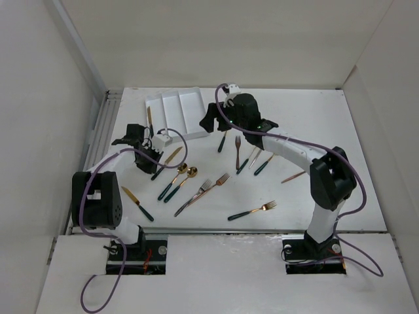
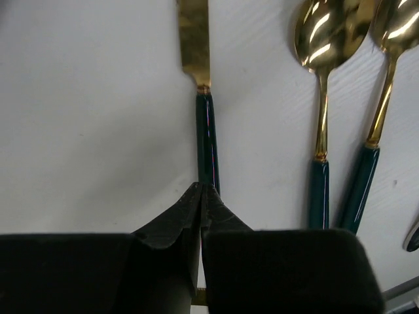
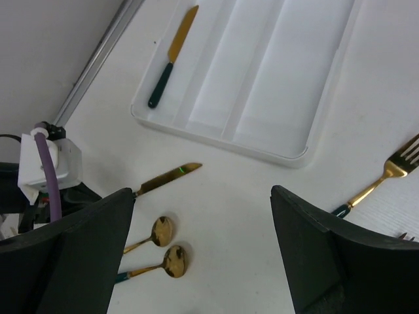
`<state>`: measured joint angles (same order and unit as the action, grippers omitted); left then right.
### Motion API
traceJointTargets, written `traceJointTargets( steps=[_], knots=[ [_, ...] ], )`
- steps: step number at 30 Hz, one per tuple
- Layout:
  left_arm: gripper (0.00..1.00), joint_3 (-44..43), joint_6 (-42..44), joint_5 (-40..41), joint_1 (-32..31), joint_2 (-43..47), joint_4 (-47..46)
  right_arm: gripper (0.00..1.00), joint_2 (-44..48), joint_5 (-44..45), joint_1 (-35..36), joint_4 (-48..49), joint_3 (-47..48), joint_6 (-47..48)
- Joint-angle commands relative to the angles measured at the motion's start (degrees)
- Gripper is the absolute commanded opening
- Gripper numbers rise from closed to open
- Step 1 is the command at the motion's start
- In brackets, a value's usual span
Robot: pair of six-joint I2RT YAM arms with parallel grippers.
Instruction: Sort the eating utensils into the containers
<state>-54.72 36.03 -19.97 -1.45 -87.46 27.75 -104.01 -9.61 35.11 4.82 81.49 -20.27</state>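
Observation:
The white three-compartment tray (image 1: 185, 98) lies at the back left; one green-handled gold knife (image 1: 150, 122) lies in its left compartment, also in the right wrist view (image 3: 171, 55). My left gripper (image 1: 152, 167) (image 2: 201, 191) is shut just above the handle end of a second gold knife (image 2: 206, 131) (image 1: 171, 157) low at the table. Two gold spoons (image 2: 325, 39) lie right beside it. My right gripper (image 1: 211, 122) (image 3: 204, 245) is open and empty, hovering over the table just in front of the tray (image 3: 222, 140).
Loose utensils are scattered across the middle: crossed forks (image 1: 208, 188), a fork (image 1: 252, 210) near the front, a knife (image 1: 137, 203) at the left, several pieces (image 1: 245, 156) under the right arm, and a copper knife (image 1: 293, 176) at the right. White walls enclose the table.

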Motion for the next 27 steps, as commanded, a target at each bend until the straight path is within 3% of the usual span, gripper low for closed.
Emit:
traceJointTargets(
  steps=[1, 2, 7, 9, 16, 21, 26, 27],
  knots=[
    [0.00, 2.9, 3.6, 2.0, 0.0, 0.3, -1.7, 0.90, 1.4, -1.7, -0.2, -0.2, 1.0, -0.9],
    [0.00, 3.0, 4.1, 2.0, 0.0, 0.3, -2.5, 0.90, 2.2, -1.1, -0.2, -0.2, -0.4, -0.9],
    [0.37, 0.5, 4.1, 1.1, 0.0, -0.3, -2.5, 0.90, 4.7, -0.4, -0.2, -0.2, -3.0, -0.9],
    [0.43, -1.1, 4.1, -1.2, 0.0, -0.3, -2.5, 0.90, 5.4, -0.4, -0.2, -0.2, -4.7, -0.4],
    [0.48, -3.7, 2.3, -3.2, -1.9, -4.6, -0.6, 0.90, 7.3, 0.1, -0.2, -0.2, -6.4, 0.1],
    [0.47, -3.7, -0.4, 2.7, -4.2, -9.5, -1.1, 0.91, 6.5, 0.7, -0.9, -0.9, -4.9, 0.1],
    [0.37, -2.6, -0.4, 7.0, -4.2, -12.3, -1.6, 0.93, -4.2, 4.2, -2.6, -10.9, 8.1, -0.4],
    [0.33, -2.6, -0.4, 7.0, -4.2, -13.0, -1.6, 0.93, -6.6, 5.0, -3.2, -12.7, 14.3, -0.4]
  ],
)
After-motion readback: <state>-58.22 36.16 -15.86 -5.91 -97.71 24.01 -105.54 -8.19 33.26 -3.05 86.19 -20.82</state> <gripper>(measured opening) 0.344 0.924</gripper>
